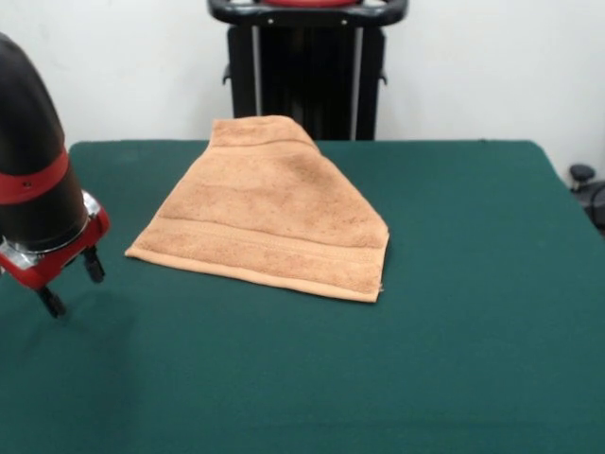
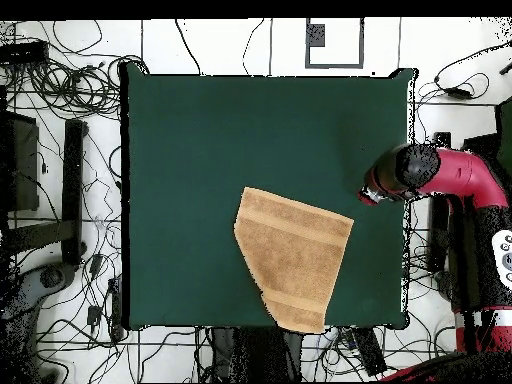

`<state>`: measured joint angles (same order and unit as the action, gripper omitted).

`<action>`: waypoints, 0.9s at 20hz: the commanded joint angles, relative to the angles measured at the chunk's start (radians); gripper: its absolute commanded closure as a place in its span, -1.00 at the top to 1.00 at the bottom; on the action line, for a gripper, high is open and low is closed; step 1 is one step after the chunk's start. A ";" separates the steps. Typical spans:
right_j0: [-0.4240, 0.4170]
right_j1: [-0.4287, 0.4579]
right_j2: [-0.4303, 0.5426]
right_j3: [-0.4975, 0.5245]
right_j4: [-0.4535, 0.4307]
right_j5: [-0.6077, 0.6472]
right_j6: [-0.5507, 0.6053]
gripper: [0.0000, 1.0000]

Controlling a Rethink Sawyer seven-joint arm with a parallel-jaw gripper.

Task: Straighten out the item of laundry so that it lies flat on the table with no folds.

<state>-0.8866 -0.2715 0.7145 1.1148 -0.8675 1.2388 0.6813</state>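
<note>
The orange-tan towel (image 1: 269,213) lies on the green table (image 1: 473,303), towards its far side. It has a trapezoid outline: wide at the near hem and narrow at the far end, which reaches the table's edge by the pedestal. One side looks folded under. In the overhead view the towel (image 2: 293,258) sits at the bottom middle of the table (image 2: 200,150). My gripper (image 1: 73,284) is open and empty. It hangs just above the felt to the left of the towel, clear of it. In the overhead view the gripper (image 2: 368,193) is to the towel's upper right.
The robot's black pedestal (image 1: 307,66) stands behind the table's far edge. Cables (image 2: 60,90) and stands crowd the floor around the table. My red arm (image 2: 450,172) reaches in over the table's right edge in the overhead view.
</note>
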 commanded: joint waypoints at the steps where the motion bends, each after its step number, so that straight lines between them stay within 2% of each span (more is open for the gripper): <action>1: 0.053 0.019 0.014 -0.001 -0.011 -0.079 -0.202 1.00; 8: 0.051 0.015 0.006 0.013 -0.005 -0.081 -0.168 1.00; 18: 0.037 -0.040 -0.026 0.133 0.030 -0.083 -0.047 1.00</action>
<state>-0.8863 -0.2774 0.7131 1.1243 -0.8549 1.2388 0.6813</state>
